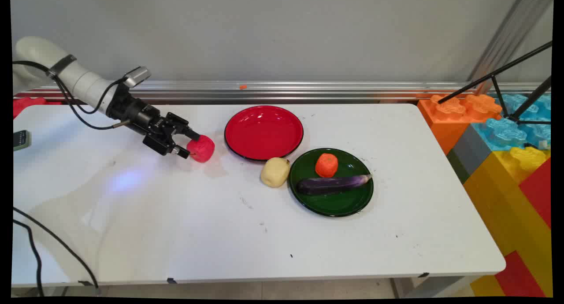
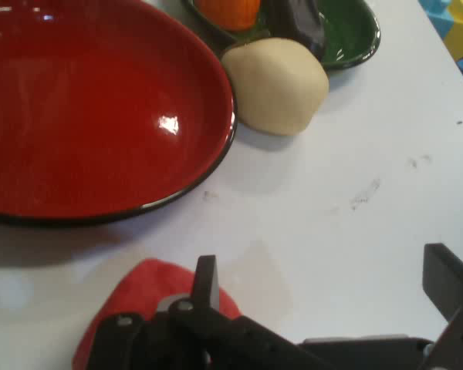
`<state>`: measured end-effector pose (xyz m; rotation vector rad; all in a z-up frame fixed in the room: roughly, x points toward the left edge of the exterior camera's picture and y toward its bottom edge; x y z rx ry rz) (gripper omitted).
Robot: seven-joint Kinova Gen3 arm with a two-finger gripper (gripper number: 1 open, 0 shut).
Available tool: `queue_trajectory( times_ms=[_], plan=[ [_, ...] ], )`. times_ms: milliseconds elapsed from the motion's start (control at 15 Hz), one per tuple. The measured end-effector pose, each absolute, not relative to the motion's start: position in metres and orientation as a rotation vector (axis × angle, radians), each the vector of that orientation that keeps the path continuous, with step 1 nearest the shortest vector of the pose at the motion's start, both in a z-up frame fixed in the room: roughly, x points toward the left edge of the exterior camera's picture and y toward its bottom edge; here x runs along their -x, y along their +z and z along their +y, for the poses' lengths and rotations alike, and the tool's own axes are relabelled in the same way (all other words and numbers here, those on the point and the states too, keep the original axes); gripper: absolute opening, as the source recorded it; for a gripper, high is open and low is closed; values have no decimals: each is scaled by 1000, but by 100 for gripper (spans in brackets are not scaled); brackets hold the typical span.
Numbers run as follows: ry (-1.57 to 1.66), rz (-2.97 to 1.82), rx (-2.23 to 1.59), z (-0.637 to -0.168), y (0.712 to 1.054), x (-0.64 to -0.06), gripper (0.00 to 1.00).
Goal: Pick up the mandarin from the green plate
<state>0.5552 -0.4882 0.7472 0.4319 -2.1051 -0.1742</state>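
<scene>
1. The gripper hangs low over the table, tilted forward. Its jaws stand wide apart and hold nothing; only bare table shows in the gap between them.
2. The red toy, a rounded lump, lies on the table right at the fingertips. In the hand view it sits at the left finger and mostly outside it, not centred in the gap. I cannot tell whether the finger touches it.
3. Just beyond the jaws is the red plate. It is empty, and its rim is near the toy but apart from it.
4. Further ahead, slightly to the left-finger side of the gap's middle, a pale potato rests on the table. It lies just beside the red plate's rim and up against the green plate's.
5. Past the potato is the green plate. It holds an orange fruit and a purple eggplant lying on its side, the two close together.
6. Farthest from the jaws, off the table's far end, stand big coloured blocks.
</scene>
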Motion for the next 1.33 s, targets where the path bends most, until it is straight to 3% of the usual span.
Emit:
queue_trajectory(
  times_ms=[1333],
  plan=[
    [-141,-2015,-291,-529,770,-446,100]
  ],
)
